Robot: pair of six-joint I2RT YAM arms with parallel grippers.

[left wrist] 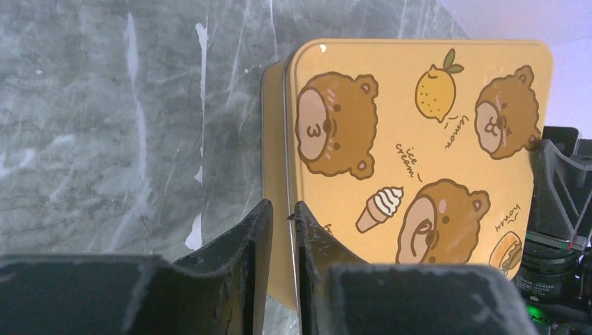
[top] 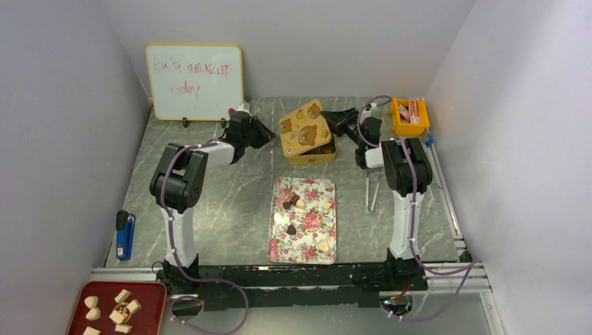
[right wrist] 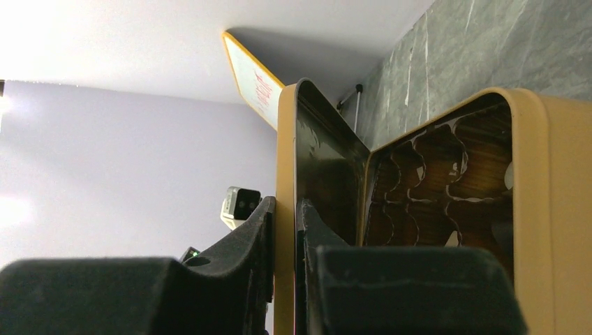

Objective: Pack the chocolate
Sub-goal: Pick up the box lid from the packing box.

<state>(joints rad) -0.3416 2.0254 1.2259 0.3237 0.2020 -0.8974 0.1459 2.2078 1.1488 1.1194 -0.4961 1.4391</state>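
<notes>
Several small chocolates (top: 291, 229), dark brown and cream, lie on a floral tray (top: 302, 244) in mid-table. Behind it stands a yellow tin (top: 312, 156) whose bear-printed lid (top: 304, 125) is tilted up. My right gripper (top: 329, 120) is shut on the lid's right edge; in the right wrist view its fingers (right wrist: 286, 202) pinch the lid rim (right wrist: 286, 139), with the tin's brown moulded insert (right wrist: 447, 188) beside it. My left gripper (top: 267, 132) is at the lid's left side. Its fingers (left wrist: 283, 206) are just short of the lid's rim and nearly shut, with nothing between them.
A red tray (top: 150, 296) of pale beige chunks sits at the near left corner. A blue tool (top: 124, 236) lies by the left wall. A whiteboard (top: 195, 80) leans at the back left, and an orange bin (top: 410, 117) stands at the back right.
</notes>
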